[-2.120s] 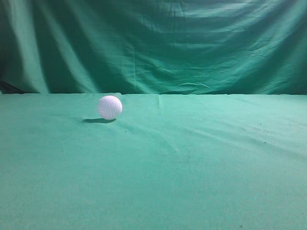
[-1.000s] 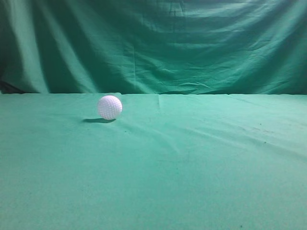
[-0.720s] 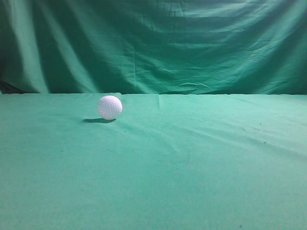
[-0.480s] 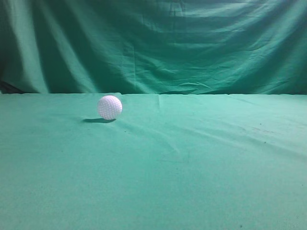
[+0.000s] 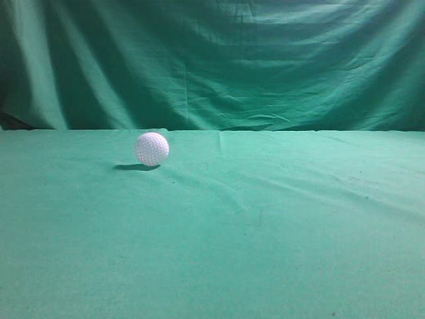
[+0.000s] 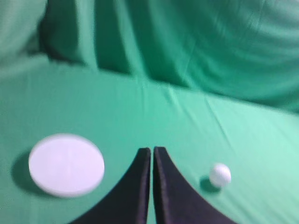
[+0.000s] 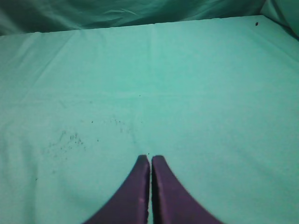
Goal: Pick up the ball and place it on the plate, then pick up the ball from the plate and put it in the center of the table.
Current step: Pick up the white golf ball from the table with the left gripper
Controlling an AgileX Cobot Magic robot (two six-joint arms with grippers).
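You've got the wide teal-green cloth-covered table (image 5: 279, 252) under a darker draped green backdrop curtain (image 5: 219, 60). The round flat white plate (image 6: 66, 164) lies left of the black left gripper (image 6: 152, 150), fingers pressed together, empty. The dark right gripper (image 7: 150, 158) is likewise closed on nothing. The small white dimpled golf ball (image 5: 152, 149) sits on the table, well apart from the plate.

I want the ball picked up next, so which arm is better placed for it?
Probably the left. The left gripper has the ball and plate in view; the right gripper sees only bare table.
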